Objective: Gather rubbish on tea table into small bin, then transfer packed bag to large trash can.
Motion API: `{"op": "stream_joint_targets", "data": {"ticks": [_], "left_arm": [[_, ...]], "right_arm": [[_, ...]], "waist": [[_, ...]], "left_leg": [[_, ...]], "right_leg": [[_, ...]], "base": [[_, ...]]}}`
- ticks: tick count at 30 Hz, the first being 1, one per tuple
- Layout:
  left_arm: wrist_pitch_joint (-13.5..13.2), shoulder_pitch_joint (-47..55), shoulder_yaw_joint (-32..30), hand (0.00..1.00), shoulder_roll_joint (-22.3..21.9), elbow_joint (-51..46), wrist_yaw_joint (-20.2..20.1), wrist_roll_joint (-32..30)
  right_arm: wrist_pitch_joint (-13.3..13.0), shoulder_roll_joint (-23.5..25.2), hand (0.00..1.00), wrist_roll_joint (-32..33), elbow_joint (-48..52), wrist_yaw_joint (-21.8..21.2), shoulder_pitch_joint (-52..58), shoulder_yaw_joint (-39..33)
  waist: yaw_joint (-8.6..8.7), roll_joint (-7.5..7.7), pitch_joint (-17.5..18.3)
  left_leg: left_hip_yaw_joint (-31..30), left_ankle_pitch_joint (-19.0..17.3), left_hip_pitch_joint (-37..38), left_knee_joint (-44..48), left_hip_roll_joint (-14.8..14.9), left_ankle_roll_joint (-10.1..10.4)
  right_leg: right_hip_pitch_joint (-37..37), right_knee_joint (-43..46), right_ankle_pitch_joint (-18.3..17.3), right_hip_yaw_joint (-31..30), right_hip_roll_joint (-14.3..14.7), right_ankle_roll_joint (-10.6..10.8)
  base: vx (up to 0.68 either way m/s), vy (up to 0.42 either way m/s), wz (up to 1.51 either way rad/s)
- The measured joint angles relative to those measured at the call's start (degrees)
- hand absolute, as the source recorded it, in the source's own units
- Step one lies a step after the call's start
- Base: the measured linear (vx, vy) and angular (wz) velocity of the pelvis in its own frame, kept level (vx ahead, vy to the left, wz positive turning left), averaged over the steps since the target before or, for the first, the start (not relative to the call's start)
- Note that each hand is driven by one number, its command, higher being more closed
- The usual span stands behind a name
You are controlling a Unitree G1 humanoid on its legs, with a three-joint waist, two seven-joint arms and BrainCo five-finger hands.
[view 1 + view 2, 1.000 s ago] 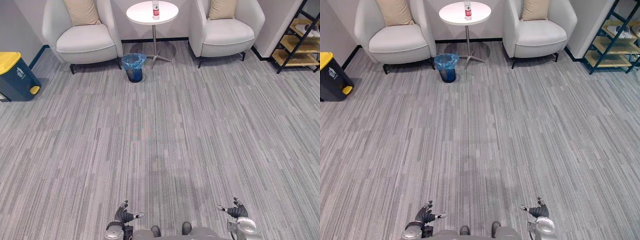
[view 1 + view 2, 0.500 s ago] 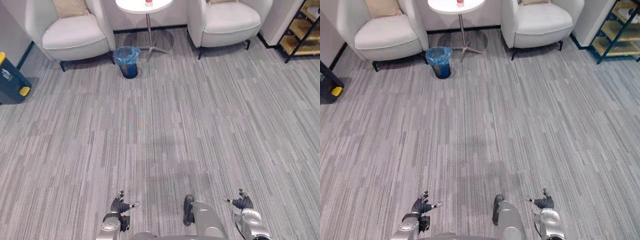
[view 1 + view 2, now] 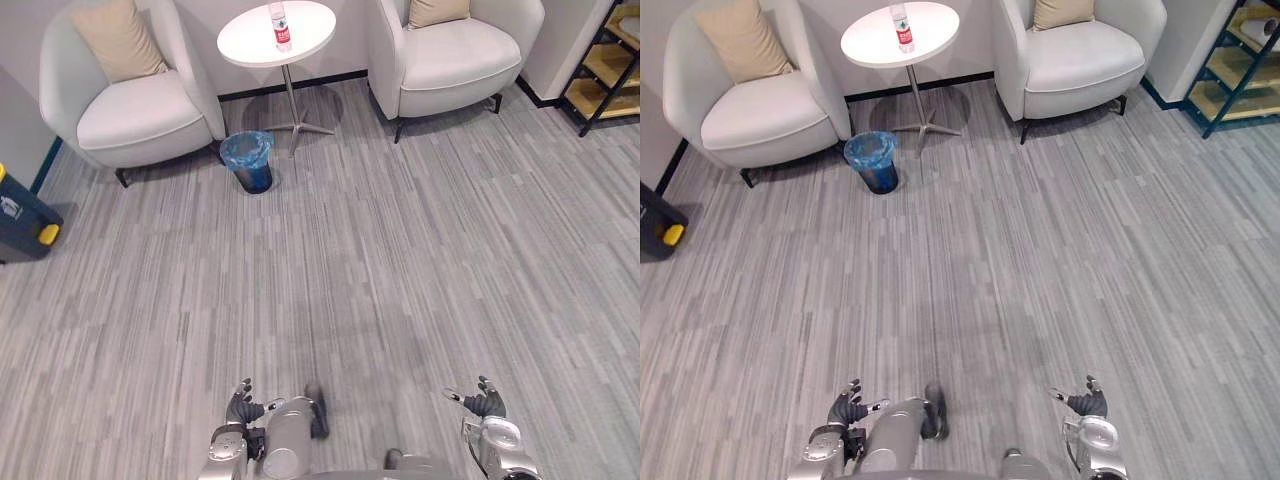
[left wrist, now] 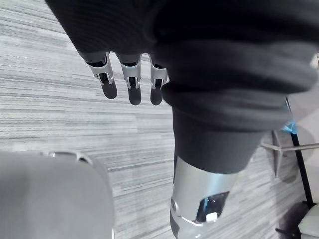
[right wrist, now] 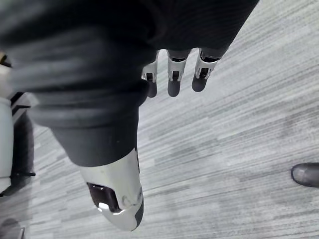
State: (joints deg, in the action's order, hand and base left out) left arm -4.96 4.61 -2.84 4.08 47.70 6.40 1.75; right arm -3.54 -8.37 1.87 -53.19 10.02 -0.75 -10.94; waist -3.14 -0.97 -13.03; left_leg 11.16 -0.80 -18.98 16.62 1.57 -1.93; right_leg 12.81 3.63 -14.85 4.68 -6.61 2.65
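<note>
Both hands low over the carpet [image 3: 420,250]: left hand [image 3: 243,405] and right hand [image 3: 487,403], fingers loosely spread, holding nothing. One bottle [image 3: 281,25] upright on tea table [image 3: 245,42]; small bin [image 3: 252,178] with blue bag [image 3: 246,148] beside its base. Large trash can [image 3: 20,218] cut off at left edge.
</note>
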Motion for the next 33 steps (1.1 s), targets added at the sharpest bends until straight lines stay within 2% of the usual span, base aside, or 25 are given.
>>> {"op": "stream_joint_targets", "data": {"ticks": [1, 3, 4, 5, 6, 7, 9, 11, 12, 13, 14, 15, 16, 17, 19, 20, 21, 22, 23, 25, 28, 30, 31, 32, 33], "left_arm": [[0.02, -0.65, 0.01, 0.0, -0.02, 0.07, -0.05, 0.01], [0.15, -0.59, 0.04, 0.0, 0.25, 0.22, -0.06, 0.03], [0.18, -0.02, 0.15, 0.0, 0.69, 0.21, -0.05, 0.06], [0.2, 0.53, 0.62, 0.0, 1.22, 0.2, -0.05, 0.05], [0.25, 0.8, 0.96, 0.0, 1.83, 0.19, -0.05, 0.12], [0.26, 0.96, 1.02, 0.0, 2.1, 0.18, -0.03, 0.39], [0.27, 0.9, 1.05, 0.0, 2.67, 0.18, 0.07, 0.49], [0.27, 0.82, 1.0, 0.0, 2.76, 0.2, 0.1, 1.1], [0.27, 0.43, 1.02, 0.0, 2.64, 0.24, 0.08, 1.11], [0.26, 0.31, 0.98, 0.0, 2.52, 0.28, 0.1, 1.12], [0.1, -0.07, 0.98, 0.0, 2.53, 0.26, 0.09, 1.08], [0.09, 0.05, 0.97, 0.0, 2.7, 0.42, 0.08, 1.07], [0.05, 0.11, 0.93, 0.0, 2.72, 0.92, 0.07, 1.05], [0.16, -0.45, 0.6, 0.0, 1.78, 2.44, 0.05, 1.03], [0.16, -0.46, 0.48, 0.0, 1.32, 2.81, 0.07, 1.0], [0.2, -1.04, 0.22, 0.0, 0.59, 2.96, 0.03, 1.0], [0.2, -1.18, -0.1, 0.0, 0.14, 2.88, 0.02, 1.0], [0.2, -0.81, -0.68, 0.0, -0.82, 2.36, -0.01, 1.02], [0.19, -0.76, -0.66, 0.0, -1.02, 2.31, -0.09, 1.02], [0.2, -0.05, -0.6, 0.0, -1.28, 1.03, -0.1, 1.03], [0.23, -0.06, -0.67, 0.0, -1.19, 0.69, -0.08, 1.03], [0.33, 0.01, -0.52, 0.0, -1.21, 0.7, -0.09, 0.98], [0.45, -0.04, -0.43, 0.0, -1.2, 0.69, -0.09, 0.97], [0.61, -0.1, 0.13, 0.0, -1.19, 0.66, -0.09, 0.94], [0.6, 0.06, 0.32, 0.0, -1.28, 0.68, -0.07, 0.94]], "right_arm": [[0.0, 0.03, 0.0, -0.15, -0.02, 0.0, -0.03, 0.14], [-0.02, 0.14, 0.0, -0.26, -0.59, -0.05, -0.55, 0.2], [-0.08, 0.42, 0.0, -0.33, -1.06, -0.1, -1.25, 0.35], [-0.1, 0.74, 0.0, -0.43, -1.4, -0.18, -1.61, 0.72], [-0.09, 0.87, 0.0, -0.51, -1.75, -0.25, -1.74, 1.47], [-0.09, 0.98, 0.0, -0.54, -1.87, -0.27, -1.68, 1.8], [0.06, 1.11, 0.0, -1.17, -2.22, -0.3, -1.55, 2.0], [0.1, 0.83, 0.0, -1.6, -2.26, -0.29, -1.71, 1.99], [0.11, 0.45, 0.0, -1.8, -2.24, -0.3, -1.84, 1.95], [0.13, 0.28, 0.0, -1.81, -2.24, -0.3, -1.78, 1.93], [0.29, 0.08, 0.0, -1.81, -2.24, -0.31, -1.29, 1.8], [0.37, -0.14, 0.0, -1.81, -2.25, -0.29, -0.38, 1.77], [0.37, -0.3, 0.0, -1.85, -2.27, -0.29, 0.34, 1.63], [0.61, -1.2, 0.0, -1.87, -2.85, -0.28, 0.44, 1.26], [0.59, -1.12, 0.0, -1.92, -2.06, -0.32, -0.41, 0.53], [0.28, -0.97, 0.0, -1.91, -1.79, -0.32, -0.47, -0.09], [0.28, -0.91, 0.0, -1.9, -1.74, -0.27, -0.18, 0.01], [0.22, -0.47, 0.0, -1.81, -1.31, -0.25, 0.9, 0.29], [0.2, -0.13, 0.0, -1.71, -0.75, -0.22, 1.34, 0.29], [-0.23, 0.43, 0.0, -1.01, 1.55, -0.12, 2.28, 0.27], [-0.21, 0.47, 0.0, -0.16, 1.67, -0.1, 2.1, -0.07], [-0.13, 0.66, 0.0, 0.12, 1.59, -0.04, 2.48, -1.14], [-0.06, 0.81, 0.0, 0.35, 1.52, 0.04, 2.52, -1.74], [-0.08, 0.61, 0.0, 0.37, 1.5, 0.11, 2.48, -2.5], [-0.08, 0.15, 0.0, 0.38, 1.48, 0.16, 2.41, -2.49]], "waist": [[-0.63, 0.71, -0.1], [-1.23, 0.86, -0.05], [-1.04, 1.09, 0.02], [-0.86, 1.35, 0.13], [-0.78, 1.28, 0.09], [-0.68, 1.25, 0.08], [0.09, 1.01, -0.02], [1.72, 0.31, -0.37], [2.44, -0.81, -0.48], [2.58, -1.22, -0.54], [3.18, -1.35, -0.49], [3.88, -0.85, -0.21], [4.08, -0.65, 0.01], [3.49, -2.26, 0.42], [3.64, -2.41, 1.03], [3.84, -2.8, 0.91], [3.93, -2.86, 0.87], [3.27, -2.84, 0.65], [2.91, -2.76, 0.53], [2.06, -2.1, 0.22], [1.65, -2.42, 0.26], [0.54, -2.0, 0.0], [0.61, -1.7, -0.18], [0.61, -1.86, -0.11], [0.48, -2.89, 0.22]], "left_leg": [[0.19, -2.56, -0.36, 2.24, -0.8, -0.81], [1.01, -5.72, 1.78, 3.26, -1.13, -0.96], [1.45, -6.89, 4.01, 2.63, -1.67, -1.11], [1.62, -8.54, 7.2, 1.61, -2.53, -1.55], [1.58, -10.17, 10.39, 0.79, -2.95, -1.99], [1.57, -10.65, 11.95, 0.29, -3.08, -2.28], [1.0, -12.02, 17.77, -1.63, -3.07, -2.7], [-0.48, -12.79, 21.43, -3.38, -2.36, -2.32], [-1.41, -12.97, 23.37, -4.53, -1.09, -2.0], [-1.94, -13.01, 24.07, -4.87, -0.44, -1.9], [-3.11, -13.33, 25.63, -5.48, 0.51, -0.97], [-4.33, -14.71, 27.41, -5.93, 0.75, 1.66], [-5.27, -15.64, 28.47, -5.86, 0.76, 3.15], [-6.04, -15.94, 29.27, -5.51, 3.14, 4.19], [-6.62, -14.63, 27.56, -0.27, 4.5, 6.44], [-6.89, -13.21, 24.2, 7.89, 5.54, 8.53], [-6.92, -11.6, 22.31, 13.14, 6.3, 8.97], [-6.12, -9.48, 17.61, 27.59, 9.4, 8.7], [-4.79, -9.83, 16.21, 32.8, 10.68, 8.34], [-0.96, -11.24, 9.49, 42.3, 14.02, 5.96], [1.44, -12.17, 3.42, 37.16, 13.5, 4.89], [2.96, -11.97, 1.66, 23.02, 10.0, 5.04], [2.9, -11.22, 1.63, 15.01, 7.64, 5.55], [2.4, -7.78, 2.02, 4.47, 5.17, 6.71], [1.26, -4.27, 2.72, -2.45, 4.28, 7.08]], "right_leg": [[-0.32, 2.5, 0.01, -0.41, -0.95, 0.01], [-4.9, 14.98, -0.69, -2.71, -2.04, 1.76], [-7.79, 23.18, -0.01, -4.16, -2.92, 6.42], [-11.38, 33.7, 1.26, -5.97, -3.5, 12.54], [-15.33, 43.02, 1.21, -6.05, -3.59, 12.42], [-17.23, 46.57, 0.67, -5.51, -3.62, 11.42], [-23.64, 50.9, -2.56, 0.27, -3.59, 5.28], [-27.55, 44.2, -4.24, 3.68, -2.34, 2.21], [-30.15, 35.99, -4.04, 4.11, -0.19, 1.75], [-31.25, 31.71, -3.05, 3.8, 0.73, 1.16], [-32.18, 21.75, 1.72, 2.21, 2.21, 1.01], [-31.72, 14.45, 11.66, 1.3, 2.89, 0.51], [-31.31, 14.9, 16.6, 1.19, 2.96, -1.62], [-31.73, 18.24, 15.03, 1.68, 4.2, -2.75], [-31.83, 20.33, 10.96, 2.72, 4.85, -4.0], [-29.67, 19.43, 9.9, 3.87, 5.29, -4.71], [-27.77, 18.24, 9.37, 4.23, 5.68, -4.98], [-21.84, 15.01, 8.68, 4.61, 6.71, -5.67], [-19.26, 13.64, 8.33, 4.66, 7.12, -6.11], [-12.15, 9.04, 5.73, 4.39, 7.86, -6.97], [-8.67, 5.97, 6.15, 4.01, 7.26, -5.74], [-5.91, 3.89, 6.0, 4.07, 5.31, -4.52], [-4.61, 2.87, 5.72, 4.49, 4.23, -3.7], [-3.4, 1.92, 4.99, 4.66, 3.43, -2.35], [-2.83, 1.45, 4.03, 4.44, 3.93, -0.89]], "base": [[0.43, 0.198, 0.05], [0.41, 0.192, -0.14], [0.32, 0.14, -0.16], [0.5, 0.156, -0.16], [0.43, 0.096, -0.11], [0.51, 0.083, -0.05], [0.43, 0.013, 0.16], [0.45, -0.07, 0.39], [0.47, -0.104, 0.41], [0.47, -0.133, 0.5], [0.61, -0.209, 0.72], [0.63, -0.233, 0.8], [0.65, -0.252, 0.45], [0.43, -0.193, 0.11], [0.51, -0.258, 0.1], [0.48, -0.254, 0.29], [0.53, -0.253, 0.3], [0.34, -0.156, 0.09], [0.4, -0.151, -0.02], [0.35, -0.087, -0.05], [0.27, 0.021, -0.09], [0.32, 0.114, -0.07], [0.37, 0.165, 0.13], [0.46, 0.232, 0.14], [0.39, 0.227, -0.01]]}}
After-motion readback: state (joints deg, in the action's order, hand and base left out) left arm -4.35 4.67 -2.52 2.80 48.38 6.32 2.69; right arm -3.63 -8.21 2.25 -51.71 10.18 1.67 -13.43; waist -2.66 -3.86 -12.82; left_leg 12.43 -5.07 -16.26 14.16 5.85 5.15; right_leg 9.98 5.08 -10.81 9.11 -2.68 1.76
